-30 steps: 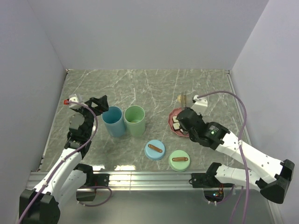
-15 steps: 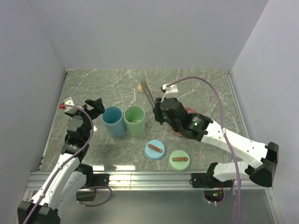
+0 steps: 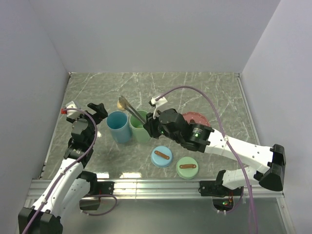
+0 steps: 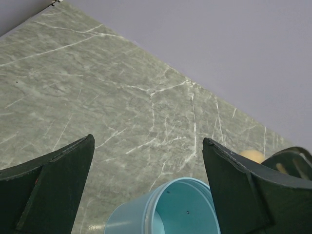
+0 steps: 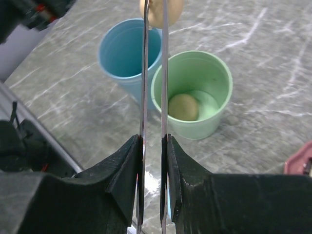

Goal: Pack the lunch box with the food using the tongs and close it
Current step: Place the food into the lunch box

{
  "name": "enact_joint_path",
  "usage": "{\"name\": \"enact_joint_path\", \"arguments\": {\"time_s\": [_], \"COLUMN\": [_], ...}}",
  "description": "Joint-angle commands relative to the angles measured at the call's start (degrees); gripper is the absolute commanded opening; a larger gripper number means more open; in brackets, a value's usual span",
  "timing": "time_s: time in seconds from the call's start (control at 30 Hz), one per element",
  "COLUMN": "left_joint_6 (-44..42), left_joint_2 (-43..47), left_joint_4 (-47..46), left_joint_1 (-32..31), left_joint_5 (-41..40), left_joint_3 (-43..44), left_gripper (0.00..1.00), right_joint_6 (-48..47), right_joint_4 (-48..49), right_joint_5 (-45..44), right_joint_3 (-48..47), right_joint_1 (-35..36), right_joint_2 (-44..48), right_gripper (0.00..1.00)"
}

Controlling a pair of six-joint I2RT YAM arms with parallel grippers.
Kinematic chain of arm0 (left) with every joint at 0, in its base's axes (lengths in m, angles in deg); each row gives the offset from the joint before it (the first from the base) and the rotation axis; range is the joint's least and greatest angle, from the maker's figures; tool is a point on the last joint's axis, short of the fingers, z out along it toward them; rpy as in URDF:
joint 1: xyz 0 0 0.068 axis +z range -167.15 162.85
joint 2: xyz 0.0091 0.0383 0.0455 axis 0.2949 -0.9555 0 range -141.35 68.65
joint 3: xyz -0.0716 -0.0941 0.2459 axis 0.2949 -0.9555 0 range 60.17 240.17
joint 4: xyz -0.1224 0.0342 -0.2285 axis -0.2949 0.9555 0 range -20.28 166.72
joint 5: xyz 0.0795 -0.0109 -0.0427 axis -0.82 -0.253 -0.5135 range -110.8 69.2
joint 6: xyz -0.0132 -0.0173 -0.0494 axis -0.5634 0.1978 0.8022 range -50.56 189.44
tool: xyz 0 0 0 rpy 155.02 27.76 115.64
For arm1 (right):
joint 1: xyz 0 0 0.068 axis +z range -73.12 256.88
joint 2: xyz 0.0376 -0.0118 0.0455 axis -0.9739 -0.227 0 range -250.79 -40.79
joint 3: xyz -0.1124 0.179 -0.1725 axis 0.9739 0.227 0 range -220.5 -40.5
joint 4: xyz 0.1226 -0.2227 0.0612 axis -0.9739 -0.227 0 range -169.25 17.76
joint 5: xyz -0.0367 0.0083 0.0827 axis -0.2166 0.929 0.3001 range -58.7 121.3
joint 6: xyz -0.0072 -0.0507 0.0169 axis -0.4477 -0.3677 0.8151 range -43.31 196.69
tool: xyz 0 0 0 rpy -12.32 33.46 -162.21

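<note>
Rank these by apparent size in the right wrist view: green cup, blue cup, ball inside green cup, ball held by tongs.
1-2. green cup, then blue cup; green is nearer, so unsure.
3-4. held ball, then cup ball; former cropped.

Beneath the right gripper (image 5: pixel 152 146) and the tongs (image 5: pixel 152 87) it clamps stand the green cup (image 5: pixel 195 92) and blue cup (image 5: pixel 127 53), just beside each other, mouths open upward; ahead of the tong tips the table (image 3: pixel 161 87) lies open; to its left, beyond the blue cup, the left gripper (image 3: pixel 96 109) stands in the way, fingers spread; behind it lie the blue lid (image 3: pixel 162 157) and green lid (image 3: pixel 187 166).
</note>
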Motion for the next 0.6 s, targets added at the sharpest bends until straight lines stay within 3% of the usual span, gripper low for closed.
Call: {"name": "enact_joint_path", "arguments": {"time_s": [0.0, 0.4, 0.57], "left_joint_6": [0.5, 0.4, 0.4], "left_joint_2": [-0.2, 0.1, -0.1], "left_joint_4": [-0.8, -2.1, -2.5], "left_joint_1": [0.3, 0.3, 0.3], "left_joint_5": [-0.3, 1.3, 1.8], "left_joint_3": [2.6, 1.9, 1.7], "left_gripper": [0.99, 0.99, 0.99], "right_joint_6": [-2.3, -2.0, -2.3], "right_joint_4": [3.8, 2.9, 3.3], "right_joint_5": [3.0, 1.0, 0.1], "right_joint_3": [-0.5, 1.5, 2.2], "right_joint_1": [1.1, 4.4, 5.2], "right_joint_2": [0.9, -1.3, -1.2], "right_gripper": [0.04, 0.06, 0.2]}}
